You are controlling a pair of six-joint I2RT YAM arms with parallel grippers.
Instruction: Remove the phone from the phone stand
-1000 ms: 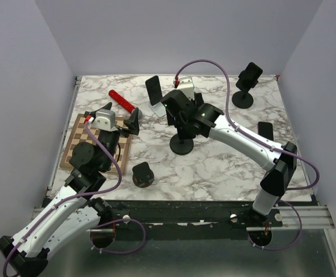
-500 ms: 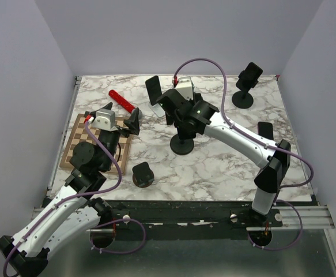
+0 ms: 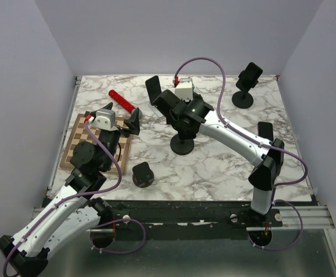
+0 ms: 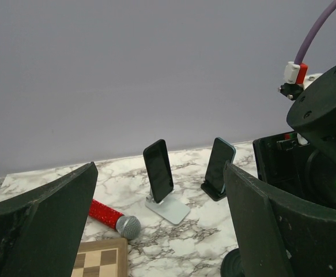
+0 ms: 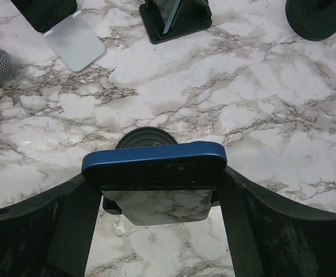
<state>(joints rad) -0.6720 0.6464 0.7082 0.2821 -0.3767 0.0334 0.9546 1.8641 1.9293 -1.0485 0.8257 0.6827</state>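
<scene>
1. My right tool point(image 5: 154, 179) is clenched on the blue phone point(image 5: 154, 164). In the wrist view, one finger presses against each side edge.
2. The blue phone is at the middle of the marble worktop point(image 3: 214, 167), directly above the round black base of its phone stand point(image 3: 182, 145). I cannot tell whether it has left the cradle.
3. My left tool point(image 4: 160, 167) is released, its fingers spread wide with nothing between them. It hangs over the checkered board point(image 3: 78, 144) at the left of the worktop.
4. Toward the far side, a silver stand point(image 4: 170, 209) holds a dark phone point(image 4: 158, 170) that leans back.
5. Just to the right of it, a low black stand point(image 4: 214, 190) holds a teal-edged phone point(image 4: 221, 163), nearly upright.
6. In the far right corner, a tall black stand point(image 3: 242, 99) holds another handset point(image 3: 250, 74).
7. A red-handled microphone point(image 4: 113, 216) lies on the worktop just beyond the far edge of the board.
8. A flat dark slab point(image 3: 265, 130) lies near the right edge.
9. A small black item point(image 3: 142, 173) stands near the front.
</scene>
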